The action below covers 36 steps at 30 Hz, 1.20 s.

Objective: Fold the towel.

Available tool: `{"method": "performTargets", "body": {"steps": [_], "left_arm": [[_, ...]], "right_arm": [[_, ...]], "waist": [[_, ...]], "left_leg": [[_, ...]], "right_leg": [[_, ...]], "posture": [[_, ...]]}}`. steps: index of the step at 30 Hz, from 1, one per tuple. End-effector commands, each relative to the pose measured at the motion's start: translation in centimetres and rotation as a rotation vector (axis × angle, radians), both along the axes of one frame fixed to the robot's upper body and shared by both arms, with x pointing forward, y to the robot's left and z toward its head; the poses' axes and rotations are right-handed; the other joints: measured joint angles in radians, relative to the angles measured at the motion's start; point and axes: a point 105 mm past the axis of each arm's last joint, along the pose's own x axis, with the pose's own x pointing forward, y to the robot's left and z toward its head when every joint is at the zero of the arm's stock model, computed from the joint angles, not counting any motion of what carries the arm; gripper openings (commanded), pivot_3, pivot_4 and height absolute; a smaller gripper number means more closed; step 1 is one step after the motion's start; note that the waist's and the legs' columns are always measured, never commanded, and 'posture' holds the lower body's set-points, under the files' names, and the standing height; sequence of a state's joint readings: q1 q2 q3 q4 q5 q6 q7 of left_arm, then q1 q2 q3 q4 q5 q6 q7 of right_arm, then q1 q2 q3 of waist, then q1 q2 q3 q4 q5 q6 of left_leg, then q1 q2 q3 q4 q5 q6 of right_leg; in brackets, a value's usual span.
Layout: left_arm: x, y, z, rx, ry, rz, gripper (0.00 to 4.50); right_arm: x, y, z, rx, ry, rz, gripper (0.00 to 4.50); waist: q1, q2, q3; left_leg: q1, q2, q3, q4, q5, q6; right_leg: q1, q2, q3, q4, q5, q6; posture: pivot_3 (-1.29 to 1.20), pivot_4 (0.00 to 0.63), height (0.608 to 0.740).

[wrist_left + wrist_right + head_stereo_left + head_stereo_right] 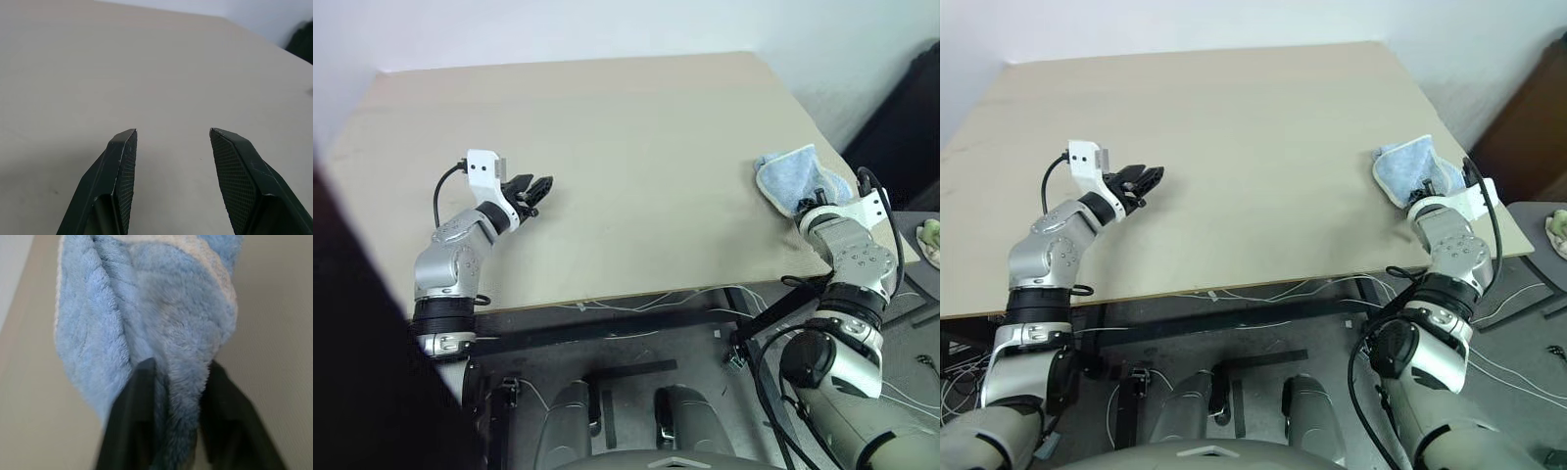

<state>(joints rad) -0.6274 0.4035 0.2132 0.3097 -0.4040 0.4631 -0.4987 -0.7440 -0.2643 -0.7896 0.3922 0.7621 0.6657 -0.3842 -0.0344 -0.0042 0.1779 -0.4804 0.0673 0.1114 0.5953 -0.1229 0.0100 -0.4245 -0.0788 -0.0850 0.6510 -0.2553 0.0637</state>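
Towel (pixel 795 178) bunched in a rumpled heap at roughly 3 o'clock on the table (pixel 636 147), hard against the right edge, well apart from the centre. Long axis of the heap running about 10 to 4 o'clock, near end toward the right arm.

Right gripper (pixel 178 387) at the heap's near end; fingers (pixel 134 406) a little apart with a fold of pile between them. Grip or release: grip.

Left gripper (pixel 1141 179) near 9 o'clock over bare tabletop, fingers (pixel 122 166) apart, nothing between, pointing toward 3 o'clock. Well apart from the cloth; right arm clearly nearer.

Judgement: coming move likely hinges on bringing the cloth inward, toward 9 o'clock, for flattening.

Cloth: soft, fleecy light-blue pile, whitish edging, limp, layers doubled over. Tabletop: flat, matte, pale tan board. Finger pads: black, fine cross-hatched texture.
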Motion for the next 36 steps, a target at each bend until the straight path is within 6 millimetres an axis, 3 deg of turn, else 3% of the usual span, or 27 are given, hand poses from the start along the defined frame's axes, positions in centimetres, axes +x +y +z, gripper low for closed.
{"method": "performTargets", "body": {"steps": [1,6,7,10,13,16,20,22,28,36], "left_arm": [[-0.3,-0.2,1.0,0.005,-0.05,-0.009,2.48],[-0.6,0.0,0.8,-0.004,-0.05,0.002,2.48],[-0.6,0.1,0.8,-0.006,-0.051,0.005,2.48],[-0.7,0.2,0.9,0.039,-0.084,0.011,2.48],[-1.0,-0.1,0.6,0.142,-0.119,-0.012,2.48],[-1.3,-0.4,-0.2,0.219,-0.131,-0.05,2.48],[-1.9,-0.8,-0.5,0.26,-0.154,-0.111,2.48],[-2.1,-0.8,-0.9,0.283,-0.157,-0.143,2.48],[-2.9,0.1,-1.0,0.289,-0.153,-0.175,2.48],[-4.3,0.8,-0.6,0.296,-0.162,-0.157,2.48]], "right_arm": [[-0.5,0.3,2.8,-0.048,-0.093,0.025,2.7],[-2.0,-0.2,3.4,-0.177,-0.066,-0.015,4.38],[-2.3,-0.5,3.6,-0.213,-0.058,-0.037,4.48],[-3.3,-0.4,4.3,-0.371,-0.043,-0.041,4.48],[-3.3,2.3,5.3,-0.695,-0.042,0.116,4.48],[-2.7,7.1,5.8,-1.002,-0.119,0.397,4.48],[-2.9,13.7,4.9,-1.227,-0.269,0.805,4.48],[-3.1,15.7,4.1,-1.265,-0.319,0.939,4.48],[-1.8,17.2,4.5,-1.267,-0.396,0.979,4.48],[-0.7,17.4,5.7,-1.234,-0.449,0.971,4.48]], "waist": [[-0.001,0.0,0.0],[-0.002,0.0,0.0],[0.0,0.0,0.0],[0.002,0.0,0.0],[0.001,0.0,0.0],[-0.006,0.0,0.0],[-0.009,0.0,0.0],[-0.007,0.0,0.0],[0.002,0.0,0.0],[0.022,0.0,0.0]], "left_leg": [[0.0,0.0,0.0,0.0,0.0,0.0],[0.0,0.0,-0.001,0.0,-0.001,-0.002],[0.0,0.0,-0.001,-0.001,-0.001,-0.002],[0.0,0.0,-0.001,-0.001,-0.001,-0.002],[0.0,0.0,0.0,-0.001,-0.002,-0.002],[0.0,0.0,0.001,-0.002,-0.002,-0.002],[0.0,0.001,0.0,-0.003,-0.002,-0.002],[0.0,0.001,-0.001,-0.003,-0.002,-0.002],[-0.001,0.0,0.0,-0.003,-0.003,-0.001],[-0.006,0.0,0.0,-0.008,-0.003,-0.001]], "right_leg": [[0.0,0.0,0.0,0.0,0.0,0.0],[0.0,-0.001,0.0,0.0,0.0,-0.001],[0.0,-0.001,0.0,0.0,-0.001,-0.001],[0.0,-0.001,0.0,-0.001,-0.002,-0.003],[0.0,-0.002,0.001,-0.003,-0.002,-0.004],[-0.001,-0.002,0.002,-0.003,-0.002,-0.004],[-0.002,-0.001,0.002,-0.004,-0.002,-0.005],[-0.002,-0.001,0.002,-0.004,-0.002,-0.005],[-0.003,-0.003,0.001,-0.011,-0.002,-0.005],[-0.003,-0.002,0.001,-0.017,-0.001,-0.005]], "posture": [[0.0,0.15,0.728],[0.0,0.15,0.728],[0.0,0.15,0.728],[0.0,0.15,0.728],[0.0,0.15,0.728],[0.0,0.15,0.728],[0.0,0.15,0.728],[0.0,0.15,0.728],[0.0,0.15,0.728],[0.0,0.15,0.728]]}}
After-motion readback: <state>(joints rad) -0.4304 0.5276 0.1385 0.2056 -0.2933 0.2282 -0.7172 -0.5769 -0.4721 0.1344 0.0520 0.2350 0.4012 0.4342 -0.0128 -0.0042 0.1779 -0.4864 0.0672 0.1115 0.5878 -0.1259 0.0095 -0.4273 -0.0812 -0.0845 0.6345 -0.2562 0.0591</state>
